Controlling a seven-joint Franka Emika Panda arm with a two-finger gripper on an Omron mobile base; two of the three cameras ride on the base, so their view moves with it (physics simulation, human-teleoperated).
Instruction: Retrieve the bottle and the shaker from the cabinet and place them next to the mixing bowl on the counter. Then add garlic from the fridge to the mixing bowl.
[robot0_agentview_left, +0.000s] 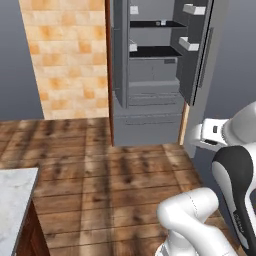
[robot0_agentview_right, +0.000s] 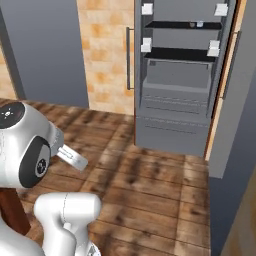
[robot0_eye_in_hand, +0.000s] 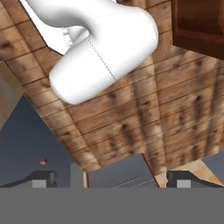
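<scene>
Fridge open ahead, pincer empty, garlic not yet picked out.

The fridge stands open across the wooden floor, black inner shelves and white door bins showing; a small pale item sits on the upper shelf, too small for us to call garlic (it may be something else). We see the pincer in the hand view, its tips spread wide with nothing between them, pointed across floorboards with the fridge's grey base at the bottom. A corner of the marble bench shows at the lower left of the left base view. We judge the risks to be these: reaching in from this distance could clip the open door or a shelf edge, and grasping the wrong small item if the garlic is misread.
</scene>
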